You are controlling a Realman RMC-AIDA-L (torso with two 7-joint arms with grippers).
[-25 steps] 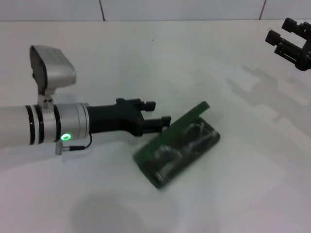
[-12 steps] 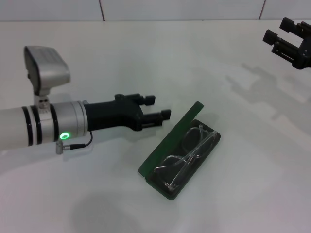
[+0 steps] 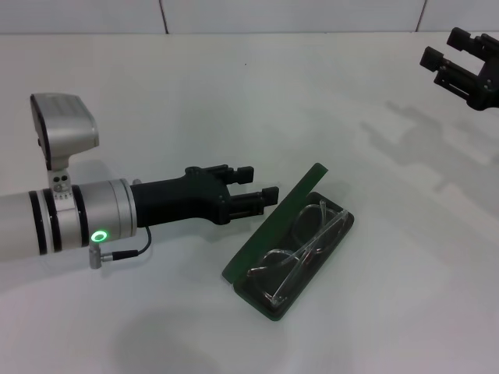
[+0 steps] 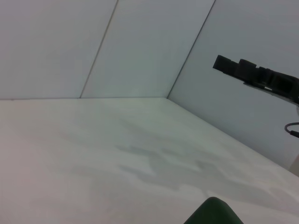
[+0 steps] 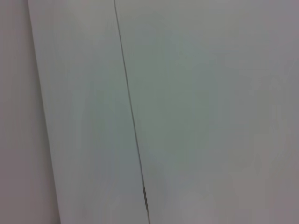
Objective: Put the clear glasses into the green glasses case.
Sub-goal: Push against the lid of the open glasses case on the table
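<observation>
Left gripper (image 3: 260, 183) reached in low over the white table (image 3: 234, 93) from the robot's left side, and its black fingers (image 3: 251, 201) pointed at the raised lid of the green glasses case (image 3: 269, 231). Its two fingers had a small gap between them and held nothing, so it was open, and its tips were just beside the lid, though I could not tell if they touched it. That case lay open near the middle of the table, with its green lid tilted up on the side near the left gripper and its dark tray flat on the table. Inside the tray lay the clear glasses (image 3: 300, 245), folded and stretched along the length of the case. Far off at the back right corner, the right gripper (image 3: 454, 53) hung high above the table with its fingers spread apart and nothing in them. From the left wrist view, only a rounded green corner of the case showed
</observation>
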